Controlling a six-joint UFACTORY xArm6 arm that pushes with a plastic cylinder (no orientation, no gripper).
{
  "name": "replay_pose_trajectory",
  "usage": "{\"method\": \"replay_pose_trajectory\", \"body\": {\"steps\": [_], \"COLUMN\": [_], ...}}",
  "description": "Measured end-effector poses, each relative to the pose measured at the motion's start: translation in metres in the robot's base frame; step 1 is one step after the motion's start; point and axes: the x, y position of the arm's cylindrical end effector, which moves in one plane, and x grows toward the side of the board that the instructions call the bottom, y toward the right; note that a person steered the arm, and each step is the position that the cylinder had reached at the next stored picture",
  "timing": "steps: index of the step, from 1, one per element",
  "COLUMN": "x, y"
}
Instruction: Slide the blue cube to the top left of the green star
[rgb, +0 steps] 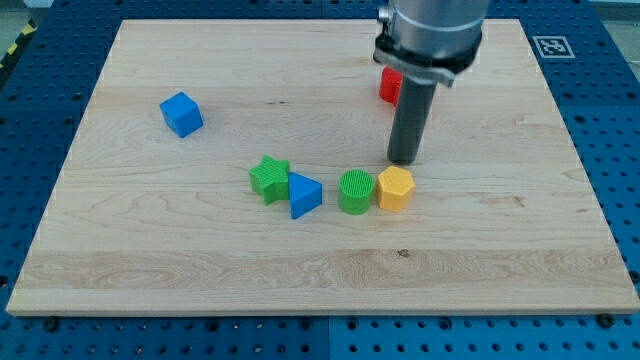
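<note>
The blue cube (181, 113) sits alone at the board's upper left. The green star (269, 178) lies near the middle, down and to the right of the cube, touching a blue triangle (304, 193) on its right. My tip (403, 160) rests on the board just above the yellow hexagon (395, 188), far to the right of the blue cube and the star.
A green cylinder (355, 191) stands beside the yellow hexagon, to its left. A red block (390, 85) is partly hidden behind the arm near the view's top. The wooden board (120, 260) lies on a blue perforated table.
</note>
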Motion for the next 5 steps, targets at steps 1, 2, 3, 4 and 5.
{"method": "replay_pose_trajectory", "body": {"steps": [1, 2, 3, 4, 5], "x": [-0.041, -0.079, -0.115, -0.116, -0.102], "y": [-0.055, -0.133, -0.227, -0.298, -0.302]}}
